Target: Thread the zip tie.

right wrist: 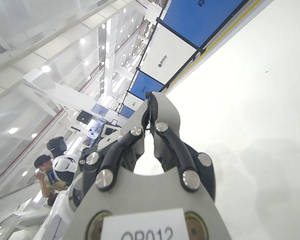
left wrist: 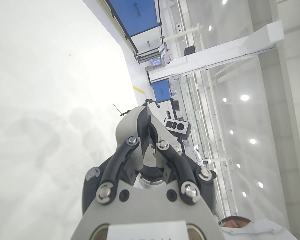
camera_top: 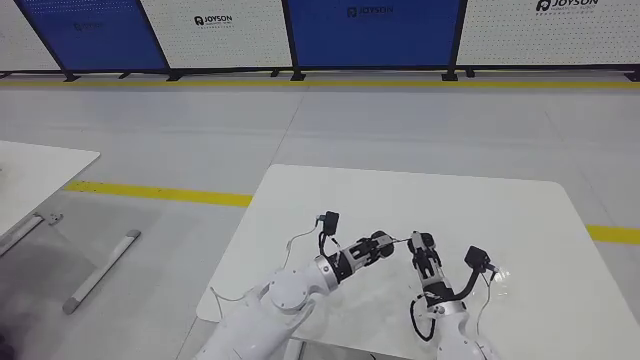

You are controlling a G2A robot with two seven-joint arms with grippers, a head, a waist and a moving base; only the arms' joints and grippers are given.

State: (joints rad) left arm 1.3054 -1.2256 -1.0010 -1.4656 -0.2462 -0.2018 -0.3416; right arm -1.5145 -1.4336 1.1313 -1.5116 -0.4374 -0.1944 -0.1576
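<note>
Both grippers are held level well above the front part of the white table, their tips close together. The left gripper is shut, its pads pressed flat together in the left wrist view. A thin black zip tie pokes out sideways past its fingers over the table. The right gripper is also shut. A thin black strand of the zip tie shows in the slit between its fingers. From above, a fine line of zip tie runs between the two grippers.
A small clear shiny object lies on the table beside the right arm. A second white table stands off to the left. Blue and white panels line the far side, past a yellow floor stripe.
</note>
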